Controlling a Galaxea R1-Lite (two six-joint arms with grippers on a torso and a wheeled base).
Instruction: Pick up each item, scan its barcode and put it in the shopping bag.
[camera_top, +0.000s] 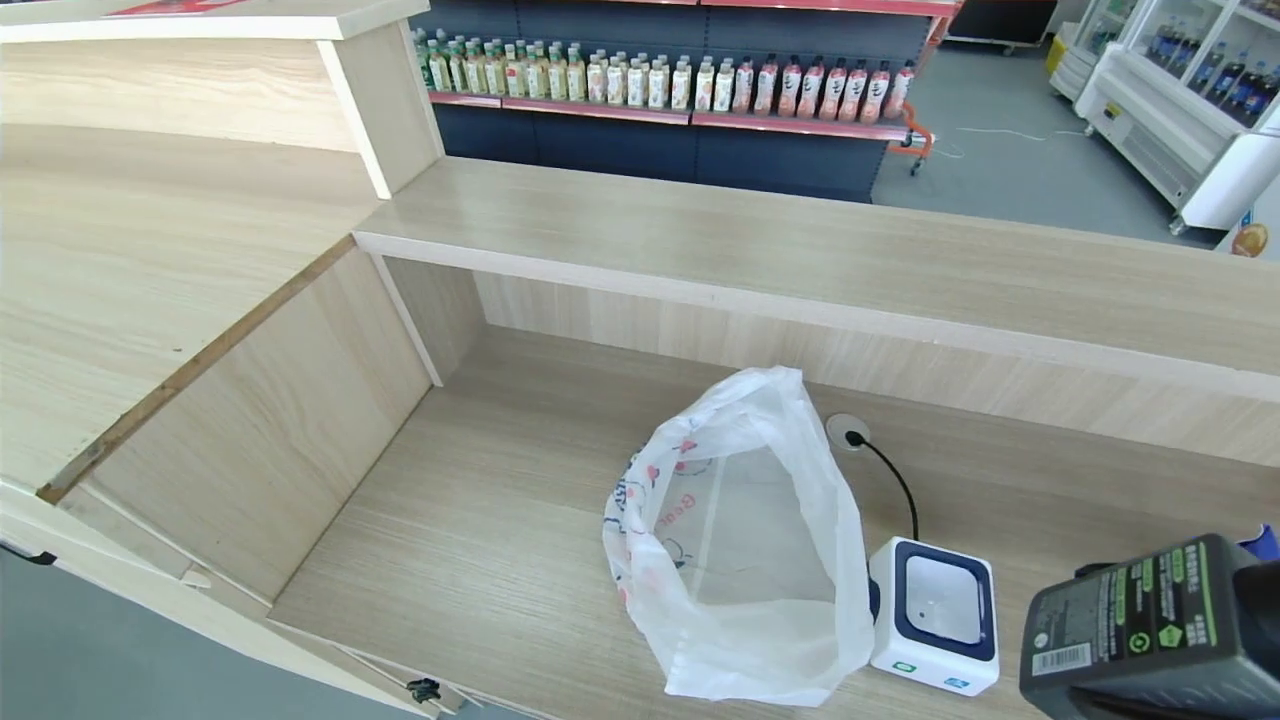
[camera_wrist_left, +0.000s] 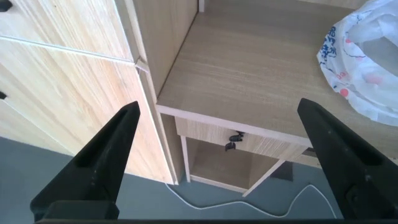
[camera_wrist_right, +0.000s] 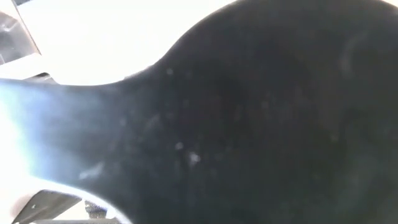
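A black jug-like bottle (camera_top: 1130, 625) with green-and-white labels and a barcode hangs tilted at the head view's lower right, just right of the scanner (camera_top: 935, 615). My right gripper (camera_top: 1258, 610) holds it at its right end; the bottle's dark body (camera_wrist_right: 249, 124) sits pressed close in the right wrist view. The white scanner with a dark-framed window stands on the counter beside the shopping bag (camera_top: 740, 540), a thin translucent plastic bag standing open. My left gripper (camera_wrist_left: 217, 155) is open with its fingers wide apart, off the counter's front edge, above the floor, with the bag (camera_wrist_left: 364, 59) farther off.
A black cable (camera_top: 895, 480) runs from the scanner to a grommet (camera_top: 848, 432) in the wooden counter (camera_top: 480, 520). A raised ledge (camera_top: 800, 250) borders the back, a side panel (camera_top: 270, 420) the left. Something blue (camera_top: 1266, 542) peeks out behind the bottle.
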